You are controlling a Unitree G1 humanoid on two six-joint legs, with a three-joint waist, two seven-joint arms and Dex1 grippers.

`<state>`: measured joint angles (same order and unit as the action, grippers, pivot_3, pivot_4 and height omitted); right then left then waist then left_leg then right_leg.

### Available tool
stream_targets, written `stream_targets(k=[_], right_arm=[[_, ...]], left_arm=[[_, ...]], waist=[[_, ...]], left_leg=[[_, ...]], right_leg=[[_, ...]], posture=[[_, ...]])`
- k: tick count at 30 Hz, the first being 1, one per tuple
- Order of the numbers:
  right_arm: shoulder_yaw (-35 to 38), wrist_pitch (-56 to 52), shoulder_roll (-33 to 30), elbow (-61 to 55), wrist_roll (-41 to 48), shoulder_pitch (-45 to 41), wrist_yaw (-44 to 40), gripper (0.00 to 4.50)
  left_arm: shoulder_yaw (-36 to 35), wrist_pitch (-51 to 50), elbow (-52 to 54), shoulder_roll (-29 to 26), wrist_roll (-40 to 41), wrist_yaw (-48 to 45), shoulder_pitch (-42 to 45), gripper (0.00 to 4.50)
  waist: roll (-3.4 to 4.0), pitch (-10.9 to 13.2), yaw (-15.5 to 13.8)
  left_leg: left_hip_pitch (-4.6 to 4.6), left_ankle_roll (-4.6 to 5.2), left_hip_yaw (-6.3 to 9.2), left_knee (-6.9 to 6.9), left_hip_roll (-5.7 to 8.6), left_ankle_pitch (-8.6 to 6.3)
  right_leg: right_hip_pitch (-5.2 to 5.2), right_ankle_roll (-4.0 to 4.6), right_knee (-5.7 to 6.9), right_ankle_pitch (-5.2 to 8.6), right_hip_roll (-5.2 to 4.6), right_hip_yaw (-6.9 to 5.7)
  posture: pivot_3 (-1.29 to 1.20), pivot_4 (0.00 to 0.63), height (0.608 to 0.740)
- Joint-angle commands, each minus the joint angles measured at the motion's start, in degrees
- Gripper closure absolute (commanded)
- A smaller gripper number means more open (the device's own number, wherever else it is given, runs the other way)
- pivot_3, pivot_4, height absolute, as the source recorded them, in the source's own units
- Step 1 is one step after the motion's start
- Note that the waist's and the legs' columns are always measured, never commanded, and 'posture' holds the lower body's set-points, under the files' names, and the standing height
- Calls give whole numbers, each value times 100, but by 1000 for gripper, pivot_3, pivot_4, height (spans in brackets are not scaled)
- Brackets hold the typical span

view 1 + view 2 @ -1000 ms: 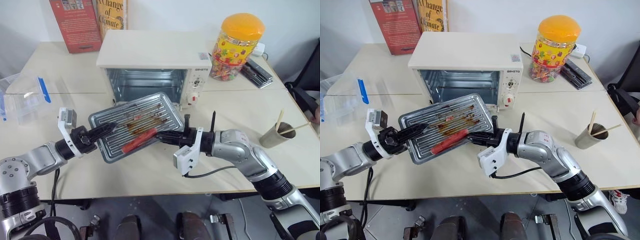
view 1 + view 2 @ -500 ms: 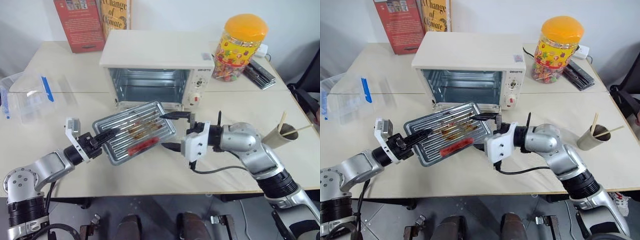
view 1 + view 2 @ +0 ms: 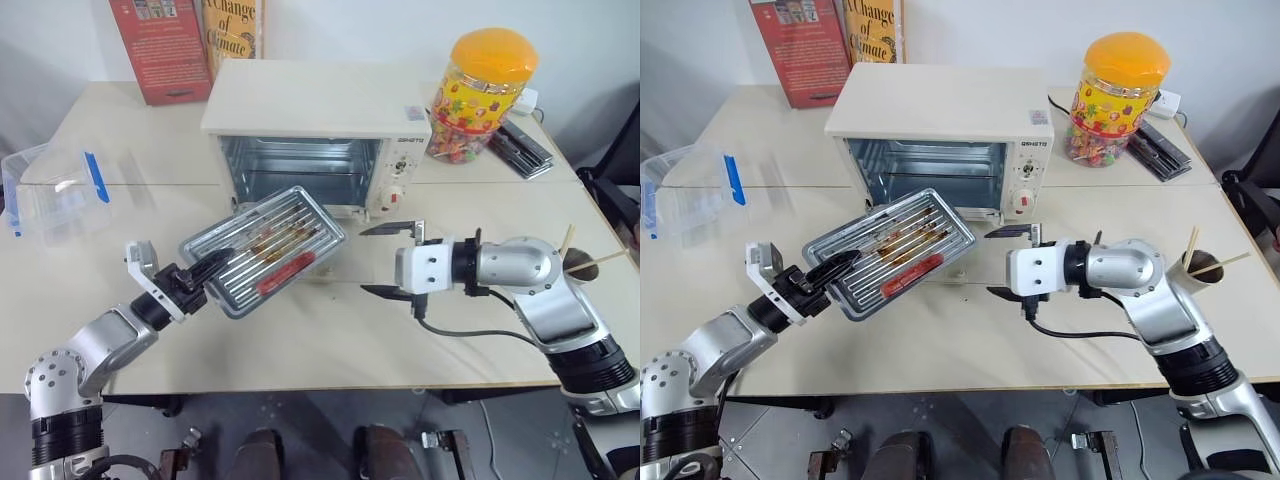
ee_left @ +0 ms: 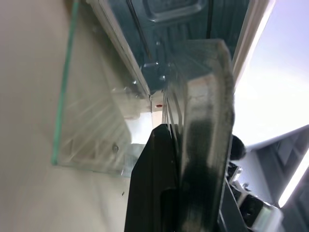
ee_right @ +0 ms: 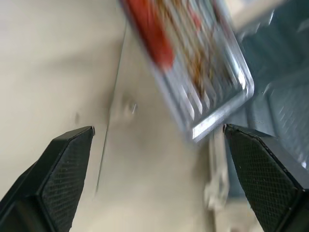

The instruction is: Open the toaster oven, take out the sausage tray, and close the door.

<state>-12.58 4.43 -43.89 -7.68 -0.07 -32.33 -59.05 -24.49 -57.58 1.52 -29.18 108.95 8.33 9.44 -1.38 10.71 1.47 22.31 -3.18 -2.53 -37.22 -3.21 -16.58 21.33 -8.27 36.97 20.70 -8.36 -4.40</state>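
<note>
Left gripper [image 3: 212,268] clamps tray [image 3: 268,248] corner – sausage [image 3: 286,272] aboard; right gripper [image 3: 385,259] wide, empty; door [image 4: 96,121] blurred.

Looking like an office or lab mock-up: toaster oven [image 3: 315,130] sitting on pale desks [image 3: 120,150], books [image 3: 185,40] leaning against wall.

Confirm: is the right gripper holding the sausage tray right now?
No. The right gripper has its fingers spread wide, apart from the sausage tray, which the left gripper grips by one edge.
</note>
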Motion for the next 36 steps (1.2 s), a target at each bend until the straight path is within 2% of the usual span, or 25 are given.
stream_targets(k=[1,4,11,12,22,36], right_arm=[[347,-115,-89,151,92,22,95,664],[387,-33,-93,449,4,99,151,1558],[250,540,-23,1284,-244,259,202,4095],[197,641,15,1452,-285,244,205,4348],[-185,1219,713,2342,-442,78,243,4432],[-324,1426,1518,2831,-423,-514,309,4432]], left_arm=[[-190,449,517,260,397,171,-142,4500],[-238,632,774,469,405,296,-285,4500],[-290,1007,1538,956,405,507,-795,4500],[-302,1070,1635,1008,405,535,-879,4500],[-527,1977,2502,1521,405,617,-1763,4500],[-825,3077,3520,2146,405,382,-3302,4500]], waist=[[0,0,4],[0,0,-2],[0,0,-7],[0,0,-1],[0,0,0],[1,0,-2]], left_leg=[[-1,0,-1,-1,0,0],[0,0,-2,-2,0,0],[0,2,-6,-4,2,-1],[0,2,-5,-7,1,-1],[-10,2,-9,-9,0,-1],[-15,10,-6,-9,-2,-6]], right_leg=[[0,0,-1,0,0,1],[0,0,-7,0,0,1],[-5,0,-13,0,0,1],[-5,0,-20,0,0,1],[-25,1,-53,0,2,2],[-52,4,-94,0,6,-2]], posture=[[0,150,740],[0,150,740],[0,150,740],[0,150,740],[0,150,740],[0,150,740]])
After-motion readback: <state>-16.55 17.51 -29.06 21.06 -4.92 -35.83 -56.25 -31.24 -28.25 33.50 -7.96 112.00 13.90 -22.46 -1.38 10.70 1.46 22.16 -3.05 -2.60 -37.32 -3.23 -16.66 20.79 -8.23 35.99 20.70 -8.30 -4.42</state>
